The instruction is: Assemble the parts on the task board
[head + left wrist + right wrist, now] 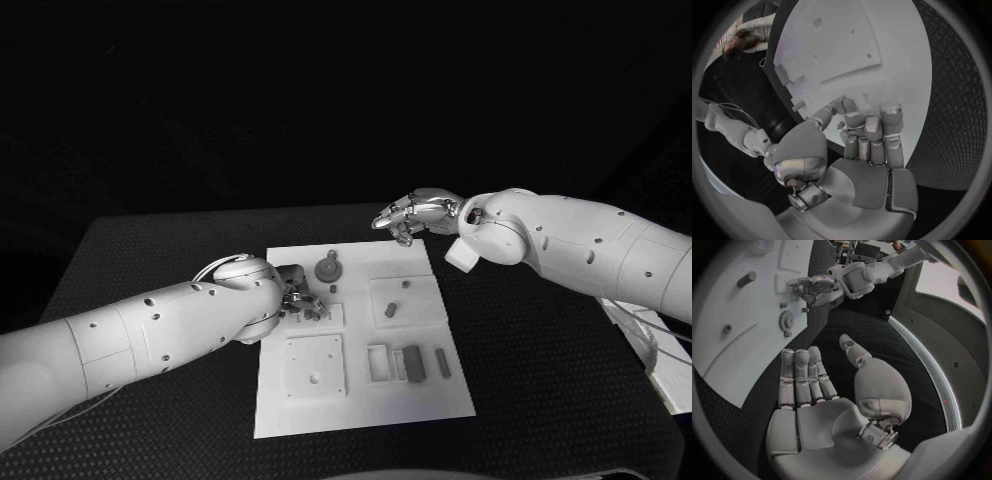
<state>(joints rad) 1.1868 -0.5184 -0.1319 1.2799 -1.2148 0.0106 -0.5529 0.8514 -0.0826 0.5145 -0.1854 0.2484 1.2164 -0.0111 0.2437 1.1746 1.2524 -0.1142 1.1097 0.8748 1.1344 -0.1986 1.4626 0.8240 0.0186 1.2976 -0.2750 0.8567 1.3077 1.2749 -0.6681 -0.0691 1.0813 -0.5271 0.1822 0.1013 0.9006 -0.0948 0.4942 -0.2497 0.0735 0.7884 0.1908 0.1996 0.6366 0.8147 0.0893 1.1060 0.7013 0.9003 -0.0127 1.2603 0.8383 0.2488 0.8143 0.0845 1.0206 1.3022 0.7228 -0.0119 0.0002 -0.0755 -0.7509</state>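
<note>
Fingers of the left hand (299,298) curl over the task board inside its left edge, grip unclear. The right hand (415,214) hovers empty, fingers apart, beyond its far edge. Grey parts (413,362) lie nearer.

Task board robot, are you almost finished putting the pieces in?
Not yet. On the task board several grey parts lie loose, and a gear sits near the far edge. The left hand is down at the board; the right hand hovers open, holding nothing. Most assembling looks left.
</note>
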